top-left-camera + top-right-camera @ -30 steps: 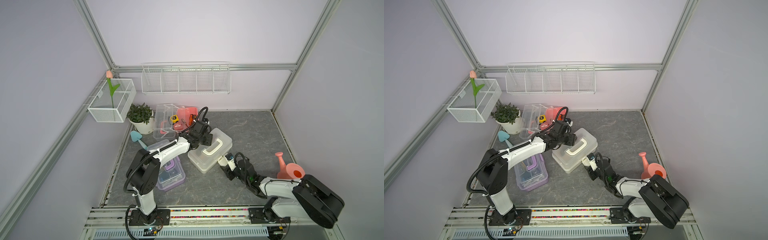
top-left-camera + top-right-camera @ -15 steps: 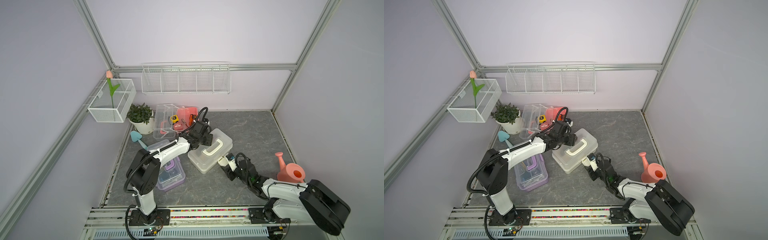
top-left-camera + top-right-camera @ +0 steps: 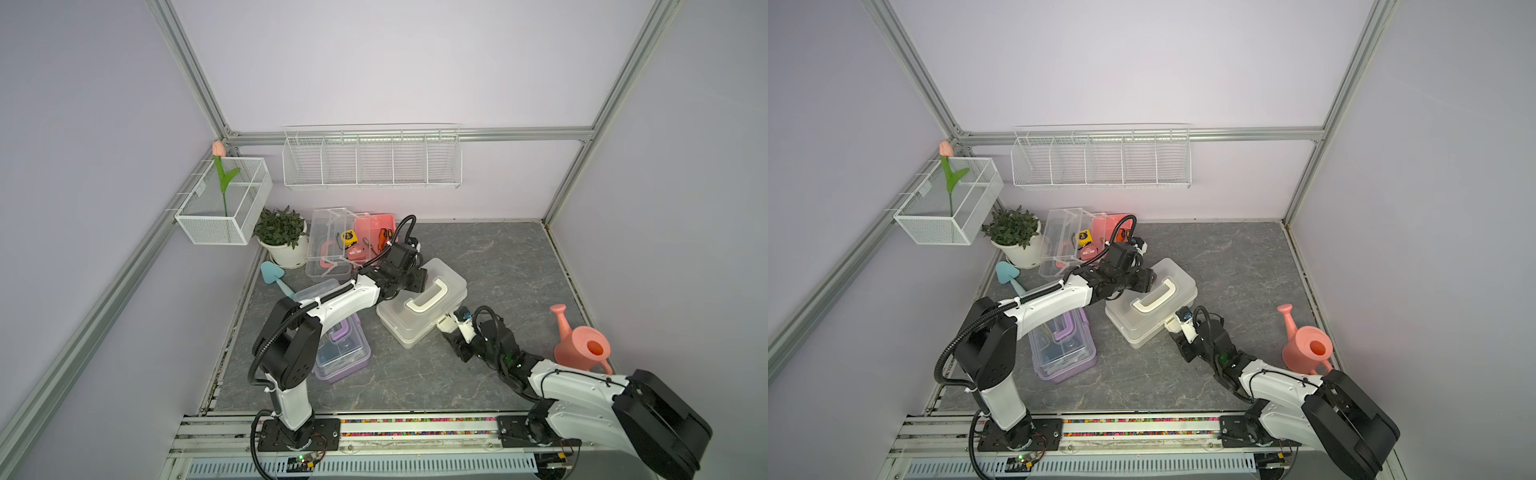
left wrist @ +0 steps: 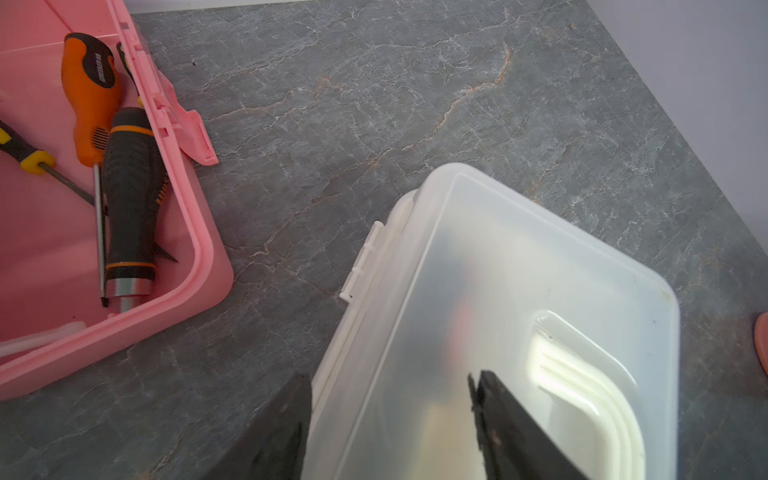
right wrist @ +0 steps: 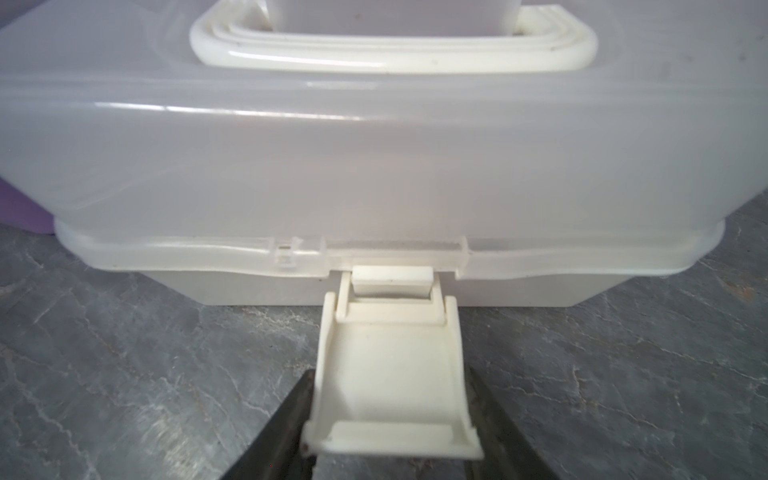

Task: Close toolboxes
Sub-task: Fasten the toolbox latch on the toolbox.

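White toolbox (image 3: pixel 419 307), frame centre: light, stiff, slick plastic. Lid (image 4: pixel 519 270) down, latch (image 5: pixel 392 332) unfastened and best handhold. Right gripper (image 5: pixel 390 386) fingers pinch latch sides. Left gripper (image 4: pixel 388 382) fingers spread open, straddling lid edge.

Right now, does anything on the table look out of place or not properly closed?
Yes. The white toolbox has its lid down, but its latch sticks out unfastened, with the right gripper closed around it. Behind it, the pink toolbox stands wide open, screwdrivers inside.
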Robot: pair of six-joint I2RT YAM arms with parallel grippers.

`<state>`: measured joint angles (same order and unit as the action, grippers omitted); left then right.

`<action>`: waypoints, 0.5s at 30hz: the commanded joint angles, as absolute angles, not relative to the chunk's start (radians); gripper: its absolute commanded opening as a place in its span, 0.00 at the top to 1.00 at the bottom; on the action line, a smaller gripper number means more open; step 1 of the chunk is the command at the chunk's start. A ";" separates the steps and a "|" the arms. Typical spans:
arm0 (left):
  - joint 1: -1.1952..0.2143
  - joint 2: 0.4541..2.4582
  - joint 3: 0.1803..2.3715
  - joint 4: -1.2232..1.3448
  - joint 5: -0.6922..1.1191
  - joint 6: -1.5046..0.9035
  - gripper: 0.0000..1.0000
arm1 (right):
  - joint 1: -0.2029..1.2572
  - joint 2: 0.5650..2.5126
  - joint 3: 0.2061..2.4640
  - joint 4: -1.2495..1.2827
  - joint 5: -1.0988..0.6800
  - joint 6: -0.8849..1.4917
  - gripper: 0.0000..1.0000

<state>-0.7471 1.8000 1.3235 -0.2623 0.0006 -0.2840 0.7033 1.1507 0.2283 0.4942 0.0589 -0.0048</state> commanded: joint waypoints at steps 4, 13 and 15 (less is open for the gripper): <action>-0.754 1.859 1.279 -0.391 0.012 -0.285 0.36 | 0.703 1.143 0.277 0.619 0.082 -0.005 0.43; -0.755 1.856 1.271 -0.393 0.018 -0.287 0.36 | 0.702 1.226 0.326 0.657 0.067 -0.028 0.45; -0.755 1.855 1.270 -0.393 0.018 -0.287 0.36 | 0.702 1.251 0.333 0.675 0.063 -0.028 0.46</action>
<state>-0.7471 1.8008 1.3212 -0.2592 0.0013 -0.2840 0.7025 1.2209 0.3161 0.6270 0.0612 -0.0086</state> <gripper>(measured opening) 0.639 0.545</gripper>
